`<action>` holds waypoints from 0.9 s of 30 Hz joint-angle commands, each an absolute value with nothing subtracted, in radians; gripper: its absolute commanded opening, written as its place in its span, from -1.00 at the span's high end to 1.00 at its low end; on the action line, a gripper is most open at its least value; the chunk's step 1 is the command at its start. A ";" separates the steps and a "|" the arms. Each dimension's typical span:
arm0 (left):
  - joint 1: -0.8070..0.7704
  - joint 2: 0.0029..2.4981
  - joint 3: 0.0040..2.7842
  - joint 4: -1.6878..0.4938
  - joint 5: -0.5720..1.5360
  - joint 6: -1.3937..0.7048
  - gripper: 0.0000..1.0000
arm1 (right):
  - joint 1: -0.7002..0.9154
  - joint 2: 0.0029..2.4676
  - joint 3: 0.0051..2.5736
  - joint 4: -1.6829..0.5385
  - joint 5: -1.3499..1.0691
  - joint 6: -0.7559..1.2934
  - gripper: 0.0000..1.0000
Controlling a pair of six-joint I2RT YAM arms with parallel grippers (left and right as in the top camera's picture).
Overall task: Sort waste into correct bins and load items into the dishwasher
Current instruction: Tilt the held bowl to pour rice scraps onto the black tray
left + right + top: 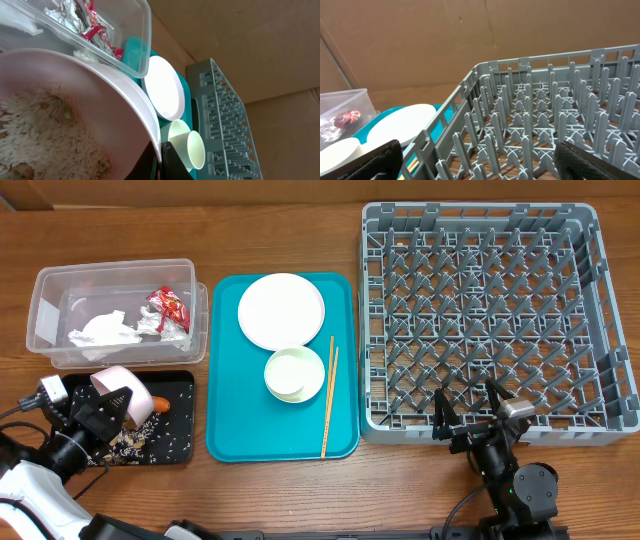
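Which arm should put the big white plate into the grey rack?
Right. The right gripper is open and empty beside the rack, while the left gripper holds the bowl over the black tray.

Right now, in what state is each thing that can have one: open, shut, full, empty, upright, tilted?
Pale-pink round bowl: tilted, rice inside.
Left gripper: shut on the bowl.
Right gripper: open, empty.
Large grey plastic dish rack: empty.
Clear plastic rectangular tub: holds wrapper, tissue.
Shallow black rectangular tray: holds carrot, scraps.
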State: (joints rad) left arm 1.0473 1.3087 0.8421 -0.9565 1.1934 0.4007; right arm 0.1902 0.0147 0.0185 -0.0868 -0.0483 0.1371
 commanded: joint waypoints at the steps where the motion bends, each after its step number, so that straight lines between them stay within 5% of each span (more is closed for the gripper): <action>1: 1.053 1.287 0.838 -0.975 1.240 0.434 0.92 | 0.187 0.003 0.008 -0.080 -0.054 0.134 -1.00; 27: 1.053 1.305 0.734 -0.788 1.415 0.476 0.91 | 0.187 0.003 0.008 -0.080 -0.054 0.134 -1.00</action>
